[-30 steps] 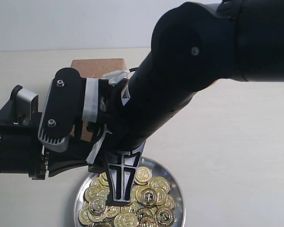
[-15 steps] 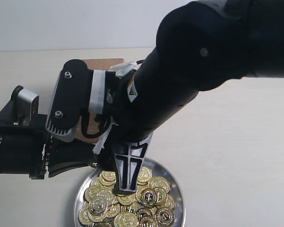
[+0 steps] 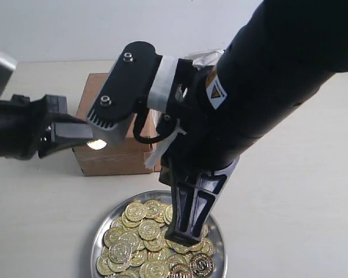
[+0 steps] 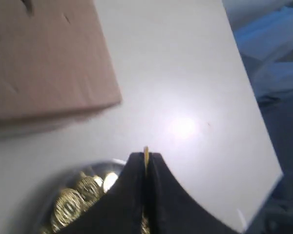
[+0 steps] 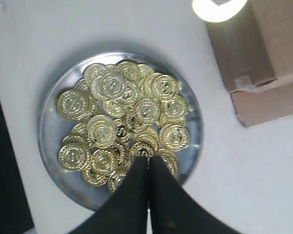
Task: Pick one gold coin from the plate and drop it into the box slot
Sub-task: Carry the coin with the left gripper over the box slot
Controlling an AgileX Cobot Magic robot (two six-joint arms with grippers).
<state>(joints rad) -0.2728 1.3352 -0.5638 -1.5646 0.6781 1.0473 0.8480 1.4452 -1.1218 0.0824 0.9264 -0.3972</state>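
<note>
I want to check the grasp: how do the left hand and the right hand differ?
The left hand pinches a gold coin edge-on; the right hand holds nothing visible. The left hand is near the box; the right hand hangs over the plate. Both are shut and dark.

The exterior camera looks steeply down on the surface point(image 3: 296, 191) from close by, arms crowding its frame; the plate point(image 3: 96, 246) sits at 6 o'clock, the box point(image 3: 113, 162) near 9 o'clock; the left wrist camera peers down past the left gripper point(image 4: 146, 157), blurred; the right wrist camera looks straight down past the right gripper point(image 5: 148, 160); all three share plate and box.
</note>
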